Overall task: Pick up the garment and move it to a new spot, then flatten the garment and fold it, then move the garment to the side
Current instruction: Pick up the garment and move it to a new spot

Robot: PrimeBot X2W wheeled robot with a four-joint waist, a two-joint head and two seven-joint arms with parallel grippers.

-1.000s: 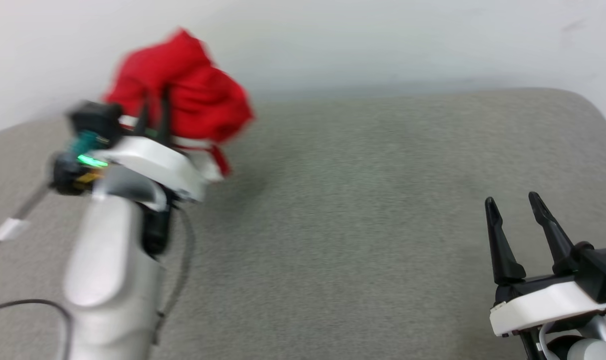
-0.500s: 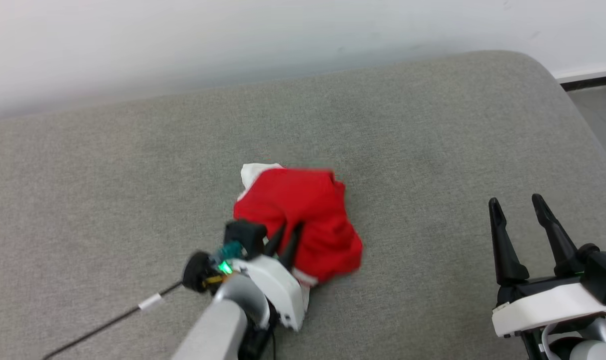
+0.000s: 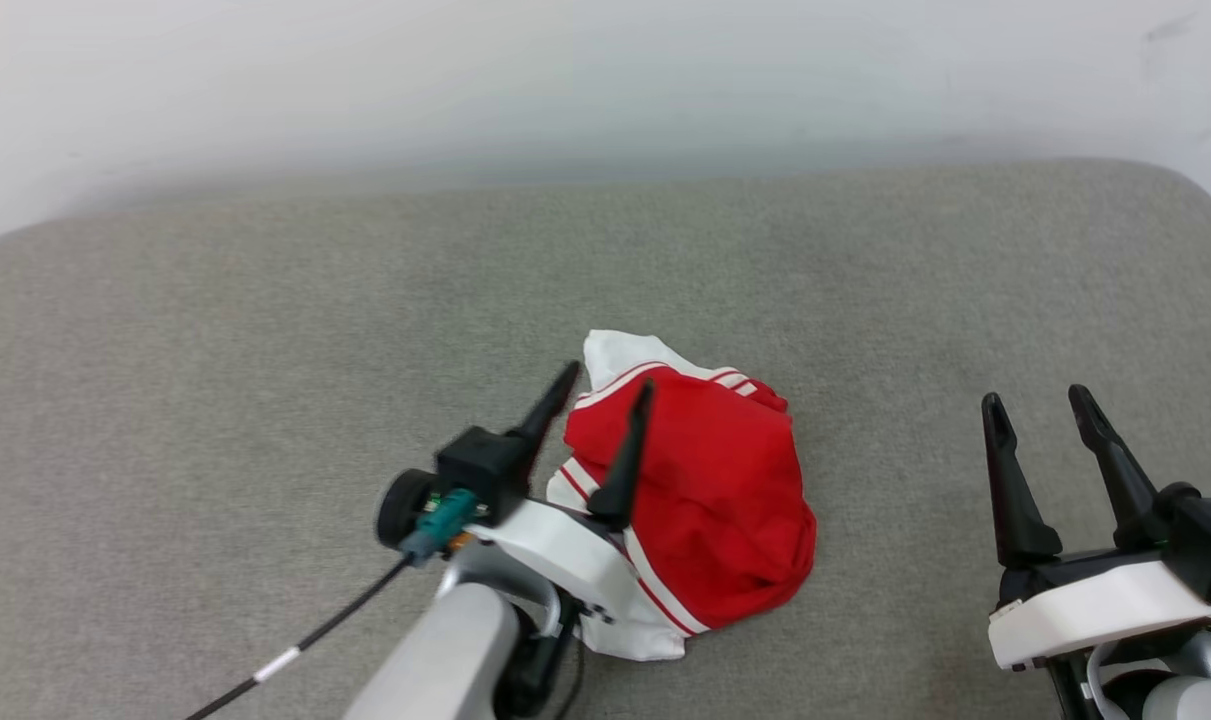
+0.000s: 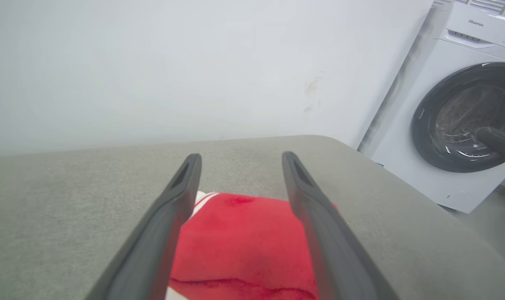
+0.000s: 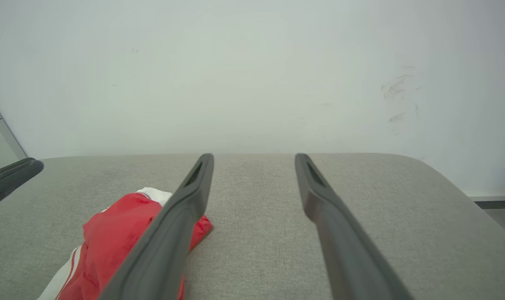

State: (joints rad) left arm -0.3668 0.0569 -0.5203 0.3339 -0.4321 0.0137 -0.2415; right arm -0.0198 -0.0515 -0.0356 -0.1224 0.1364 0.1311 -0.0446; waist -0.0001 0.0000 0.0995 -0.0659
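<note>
Head view: the left claw (image 3: 610, 378) gapes wide and empty, its fingers poised over the near edge of the crumpled red sleeveless jersey with white panels and striped trim (image 3: 715, 500). The jersey is heaped on the grey upholstered surface (image 3: 265, 400). The right claw (image 3: 1034, 398), equally open and empty, sits well apart to the jersey's right.

Left wrist view: the jersey lies between and below this claw's fingers. It looks light, limp and unbreakable, and is best pinched at a trimmed edge. A white front-loading washing machine (image 4: 452, 125) beyond reads "Hisense".

Right wrist view: the jersey is low and left of this claw; no lettering shows on it.

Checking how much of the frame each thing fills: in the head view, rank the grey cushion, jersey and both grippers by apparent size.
1. Grey cushion
2. Jersey
3. Left gripper and right gripper: too alike to rank.
</note>
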